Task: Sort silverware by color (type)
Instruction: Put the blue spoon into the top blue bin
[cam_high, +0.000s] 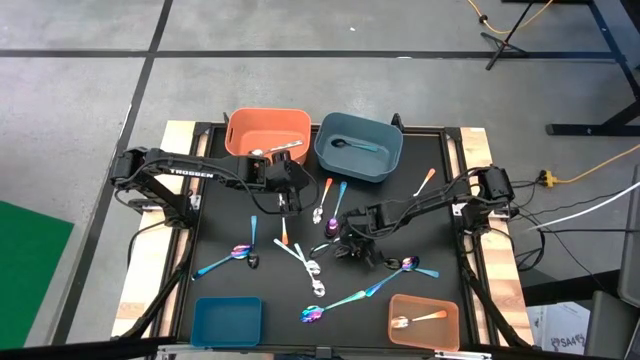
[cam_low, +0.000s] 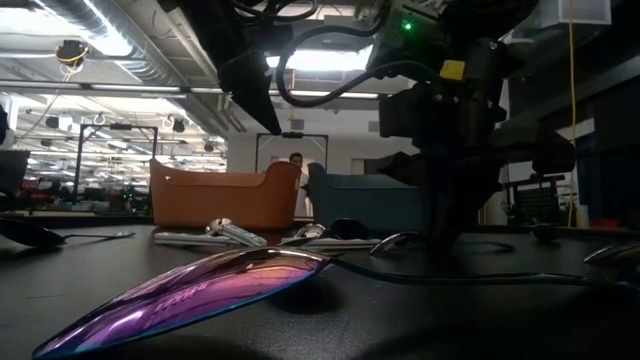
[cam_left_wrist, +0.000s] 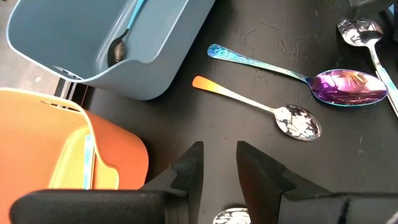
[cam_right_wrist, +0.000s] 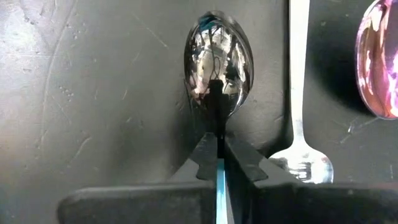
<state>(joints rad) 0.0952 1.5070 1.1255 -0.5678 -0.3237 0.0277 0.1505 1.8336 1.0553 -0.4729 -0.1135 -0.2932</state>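
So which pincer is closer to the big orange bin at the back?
Left. The left pincer is just in front of the orange bin; the right pincer is farther off, mid-table, shut on a spoon.

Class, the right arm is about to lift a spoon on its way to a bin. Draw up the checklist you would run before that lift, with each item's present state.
1. Right gripper shut on the teal spoon: ok, the fingers pinch its handle.
2. Spoon free of its neighbours: ok, the silver spoon lies beside it, apart.
3. Left gripper out of the way: ok, it is open, near the orange bin.
4. Blue bin has room: ok, only one spoon shows inside.
5. Grip firm enough to lift: cannot tell.
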